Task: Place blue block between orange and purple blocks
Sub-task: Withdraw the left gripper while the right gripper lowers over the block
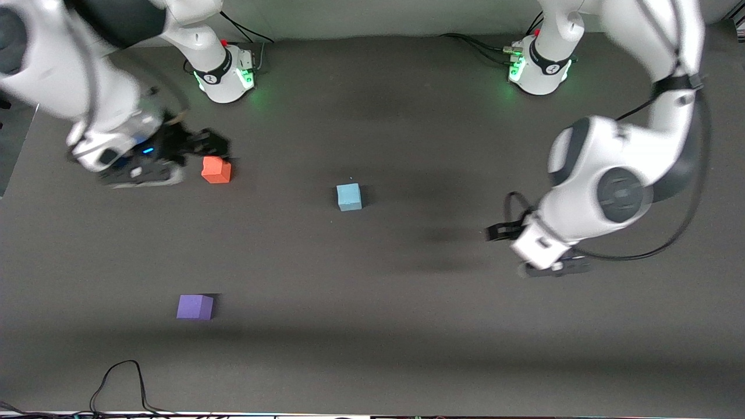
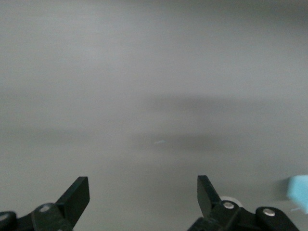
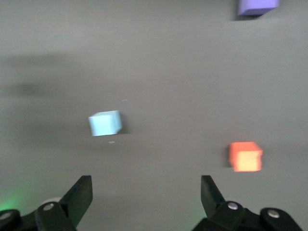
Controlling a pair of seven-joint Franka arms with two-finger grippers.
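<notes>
The light blue block (image 1: 349, 196) sits near the middle of the table. The orange block (image 1: 216, 170) lies toward the right arm's end. The purple block (image 1: 195, 306) lies nearer the front camera than the orange one. My right gripper (image 1: 201, 145) hovers open and empty high above the table. Its wrist view shows the gripper (image 3: 147, 192), the blue block (image 3: 105, 123), the orange block (image 3: 246, 156) and the purple block (image 3: 257, 6). My left gripper (image 1: 556, 267) is open and empty over bare table toward the left arm's end. Its wrist view shows the gripper (image 2: 143, 192) and the blue block (image 2: 298, 191) at the frame's edge.
The dark grey table mat (image 1: 407, 302) carries only the three blocks. The two arm bases (image 1: 224, 73) (image 1: 538, 67) stand along the edge farthest from the front camera. A black cable (image 1: 122, 378) loops at the table edge nearest that camera.
</notes>
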